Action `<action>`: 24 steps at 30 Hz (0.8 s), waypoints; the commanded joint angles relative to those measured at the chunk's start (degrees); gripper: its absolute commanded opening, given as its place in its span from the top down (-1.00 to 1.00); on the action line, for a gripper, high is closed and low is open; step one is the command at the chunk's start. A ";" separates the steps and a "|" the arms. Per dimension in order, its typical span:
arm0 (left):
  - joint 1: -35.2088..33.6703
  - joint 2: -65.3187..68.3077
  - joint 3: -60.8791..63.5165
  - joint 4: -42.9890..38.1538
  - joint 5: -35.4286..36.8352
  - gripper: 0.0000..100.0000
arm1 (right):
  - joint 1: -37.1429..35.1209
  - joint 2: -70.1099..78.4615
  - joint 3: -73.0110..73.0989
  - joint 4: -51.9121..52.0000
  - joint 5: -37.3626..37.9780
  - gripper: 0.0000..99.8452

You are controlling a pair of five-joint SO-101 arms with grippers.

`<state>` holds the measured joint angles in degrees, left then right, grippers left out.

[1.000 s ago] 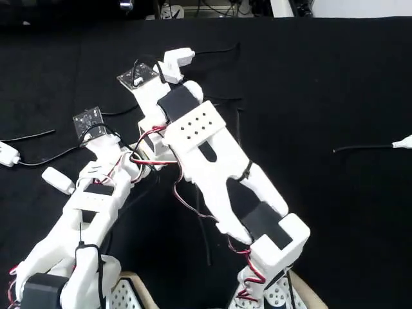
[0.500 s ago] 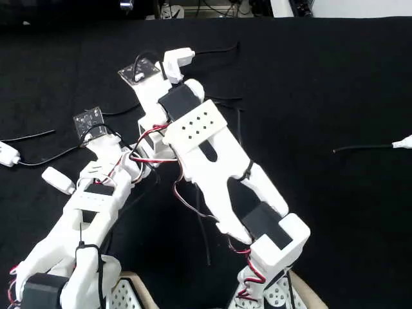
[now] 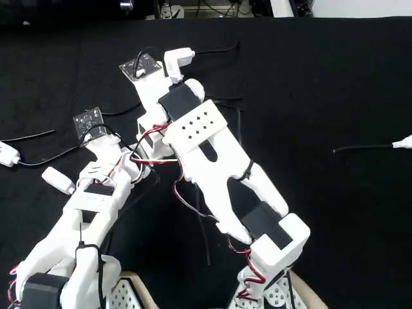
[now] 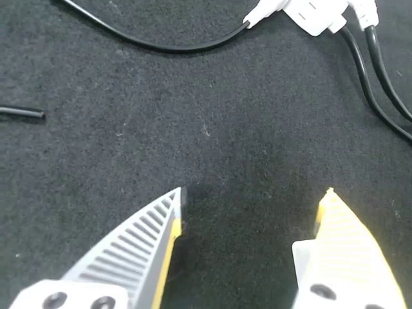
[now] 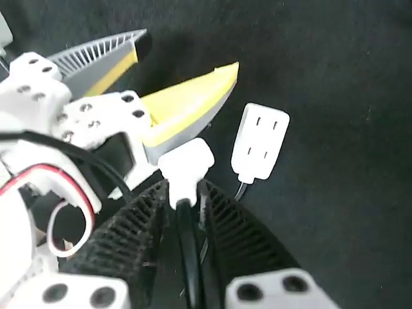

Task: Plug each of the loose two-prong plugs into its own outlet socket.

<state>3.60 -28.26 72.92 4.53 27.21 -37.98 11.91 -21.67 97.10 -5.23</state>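
My right gripper (image 5: 183, 190) has black ribbed fingers and is shut on a white two-prong plug (image 5: 187, 164), whose black cord runs back between them. Just beside the plug, a white outlet socket (image 5: 261, 141) lies on the black cloth with its slots facing up. My left gripper (image 5: 190, 55) has yellow and grey fingers; it stands open close by the plug with nothing in it. The left wrist view shows that gripper (image 4: 254, 193) over bare cloth. In the high view the right arm (image 3: 193, 129) crosses over the left arm (image 3: 96, 199) and hides both grippers.
Loose white plugs on black cords lie at the table's left edge (image 3: 8, 153) and right edge (image 3: 403, 142). A white connector (image 4: 315, 13) with black cords lies beyond my left gripper. Another white piece with a cord (image 3: 180, 58) sits by the right wrist.
The right arm's wrist has shifted slightly toward the far side of the table. The left arm has kept still.
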 commanded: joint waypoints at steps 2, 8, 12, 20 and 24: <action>0.84 -0.79 -0.22 -0.88 0.09 0.34 | -0.35 -3.21 -2.51 -1.23 -0.70 0.97; 0.75 -0.79 -0.22 -0.88 0.09 0.34 | 4.84 -0.22 -2.77 1.32 -0.18 0.97; 0.31 -0.79 -0.22 -0.88 0.09 0.34 | 9.76 2.77 -2.59 3.52 2.02 0.97; 0.13 -0.79 -0.31 -0.88 0.00 0.34 | 13.98 3.56 7.87 3.96 8.35 0.97; 0.13 -0.79 -0.31 -0.88 0.00 0.34 | 14.51 4.09 11.21 3.78 10.29 0.97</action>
<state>3.69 -28.26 72.92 4.53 26.95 -24.79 15.96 -12.26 99.91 3.56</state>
